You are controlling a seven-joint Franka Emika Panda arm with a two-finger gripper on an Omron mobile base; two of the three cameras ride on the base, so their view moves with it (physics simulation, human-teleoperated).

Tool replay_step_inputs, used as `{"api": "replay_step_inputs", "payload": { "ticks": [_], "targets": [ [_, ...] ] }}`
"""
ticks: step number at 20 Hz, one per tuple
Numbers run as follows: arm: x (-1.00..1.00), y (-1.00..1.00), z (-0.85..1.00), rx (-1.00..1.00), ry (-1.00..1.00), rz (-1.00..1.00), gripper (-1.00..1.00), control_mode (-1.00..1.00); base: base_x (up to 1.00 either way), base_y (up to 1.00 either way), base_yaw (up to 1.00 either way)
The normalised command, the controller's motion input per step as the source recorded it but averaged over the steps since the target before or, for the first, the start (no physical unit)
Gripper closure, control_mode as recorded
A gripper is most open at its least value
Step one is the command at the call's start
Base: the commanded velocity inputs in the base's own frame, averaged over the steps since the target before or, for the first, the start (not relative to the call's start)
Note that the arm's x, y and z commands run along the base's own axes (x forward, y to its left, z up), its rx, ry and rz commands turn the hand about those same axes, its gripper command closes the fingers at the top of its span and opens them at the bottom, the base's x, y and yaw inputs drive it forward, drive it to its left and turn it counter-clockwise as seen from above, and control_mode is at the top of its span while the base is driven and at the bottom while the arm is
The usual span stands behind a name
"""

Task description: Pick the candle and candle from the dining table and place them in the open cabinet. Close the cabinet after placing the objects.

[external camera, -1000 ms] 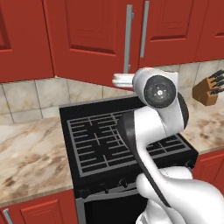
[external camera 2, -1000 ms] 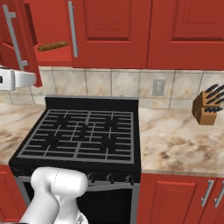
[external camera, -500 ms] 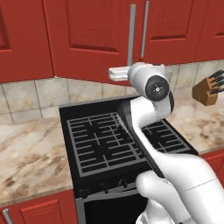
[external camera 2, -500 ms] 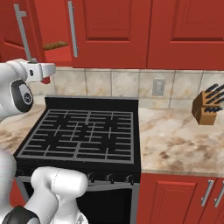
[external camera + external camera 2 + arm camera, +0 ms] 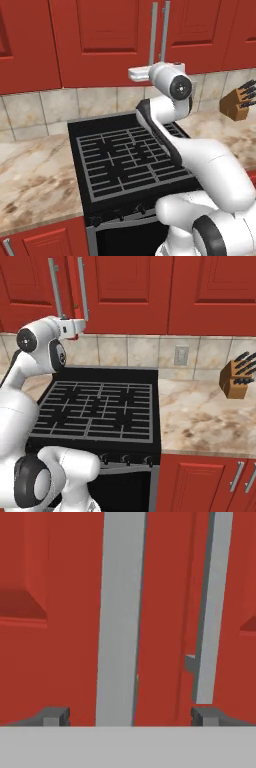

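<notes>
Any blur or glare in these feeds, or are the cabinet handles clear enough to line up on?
Hand view: the long silver bar handles are soft-edged, close up, no glare. Left base view: sharp, flat light, faint shadow under the red panelled wall cabinet. Right base view: equally crisp.

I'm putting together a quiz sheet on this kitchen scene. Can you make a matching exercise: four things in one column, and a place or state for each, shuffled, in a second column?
Things:
1. knife block
2. stove grates
3. end effector
4. wall outlet

Places or states:
A. on the tiled backsplash, right of the stove
B. fingers spread, in front of the cabinet door handles
C. on the marbled counter, far right
D. grey, below the red cabinet doors

Pairs: 1-C, 2-D, 3-B, 4-A
</notes>
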Motion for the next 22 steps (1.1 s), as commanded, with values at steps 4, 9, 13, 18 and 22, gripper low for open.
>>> {"api": "replay_step_inputs", "payload": {
  "ticks": [4,9,13,18,22],
  "targets": [
    [1.00,-0.05,0.00,0.00,-0.12,0.24,-1.00,-1.00,0.00,0.00,0.00],
    [0.73,0.02,0.01,0.00,0.00,0.28,-1.00,-1.00,0.00,0.00,0.00],
    [0.42,0.11,0.00,-0.02,0.01,0.19,-1.00,-1.00,0.00,0.00,0.00],
    [0.66,0.00,0.00,-0.04,0.00,0.05,-1.00,-1.00,0.00,0.00,0.00],
    [0.88,0.00,0.00,0.00,0.04,0.02,-1.00,-1.00,0.00,0.00,0.00]
  ]
}}
